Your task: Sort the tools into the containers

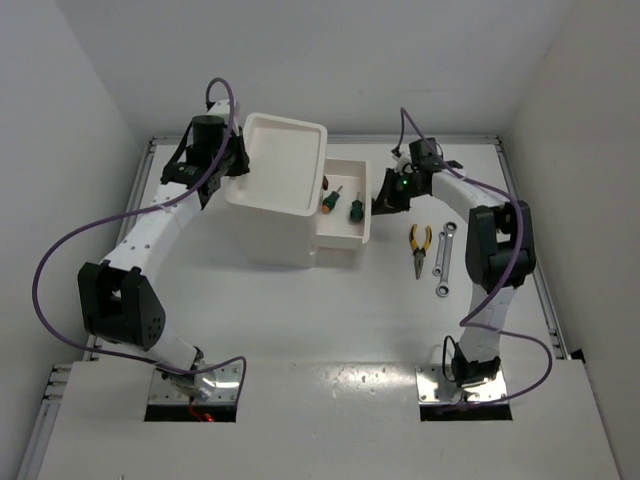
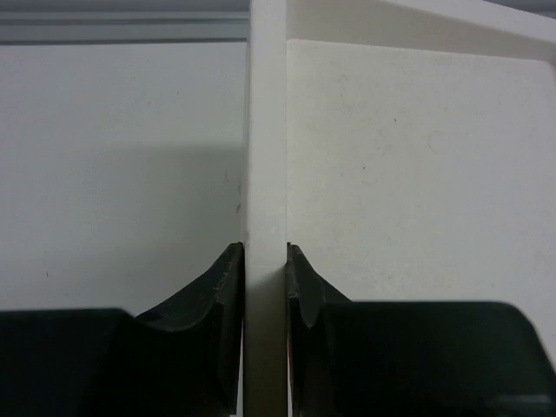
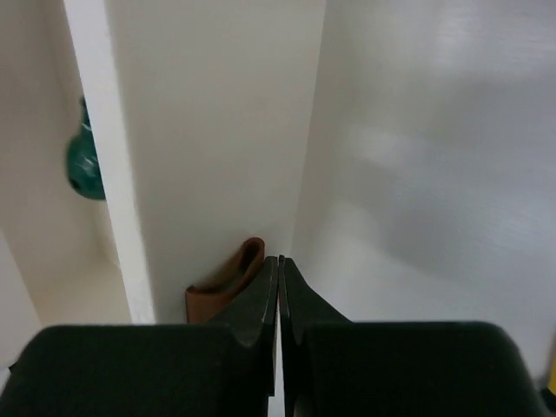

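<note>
We count 2 screwdrivers [image 1: 329,201], 1 pliers [image 1: 420,246], 2 wrenches [image 1: 444,250]; left fingers [image 2: 217,295] pinch the container [image 1: 270,235] wall, right fingers [image 3: 261,295] touch.

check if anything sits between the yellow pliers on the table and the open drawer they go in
Nothing loose does. The yellow-handled pliers lie on bare table right of the open white plastic drawer; only its own front wall needs lifting over. The right arm's jaws, shut, sit by that wall, slightly off the straight path.
</note>
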Motion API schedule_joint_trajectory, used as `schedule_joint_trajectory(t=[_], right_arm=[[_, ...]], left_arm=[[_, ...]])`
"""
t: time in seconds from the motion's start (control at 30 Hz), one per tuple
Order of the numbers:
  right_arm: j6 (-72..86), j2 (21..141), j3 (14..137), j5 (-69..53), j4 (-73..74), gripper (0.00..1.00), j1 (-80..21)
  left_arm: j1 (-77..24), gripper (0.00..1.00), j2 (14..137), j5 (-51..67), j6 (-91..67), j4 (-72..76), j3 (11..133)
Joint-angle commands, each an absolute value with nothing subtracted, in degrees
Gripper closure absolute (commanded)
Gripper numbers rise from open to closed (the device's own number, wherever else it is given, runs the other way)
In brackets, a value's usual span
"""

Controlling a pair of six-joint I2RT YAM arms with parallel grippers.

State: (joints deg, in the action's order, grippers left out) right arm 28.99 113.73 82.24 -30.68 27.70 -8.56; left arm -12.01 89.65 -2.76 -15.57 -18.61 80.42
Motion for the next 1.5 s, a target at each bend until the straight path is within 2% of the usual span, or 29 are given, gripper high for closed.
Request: schedule_joint_trajectory(t=[0.0, 0.33, 0.97, 1.47], right_arm=[[30.8, 114.8, 87.3, -34.2, 23.6, 1.00, -11.4], [31.9, 118.6, 91.1, -36.3, 20.7, 1.00, -17.3], [34.2, 130.1, 107.3, -37.4, 17.7, 1.00, -24.0], [35.4, 131.8, 108.3, -39.5, 14.7, 1.00, -27.5]], left_arm=[[-11.2, 1.00, 95.7, -1.8, -22.2, -23.6, 76.6], [-11.7, 1.00, 95.7, -1.1, -22.2, -23.6, 76.6], [-11.7, 1.00, 95.7, -2.8, -22.2, -23.6, 76.1], [-11.7, 1.00, 95.2, -6.3, -20.0, -23.6, 78.8]])
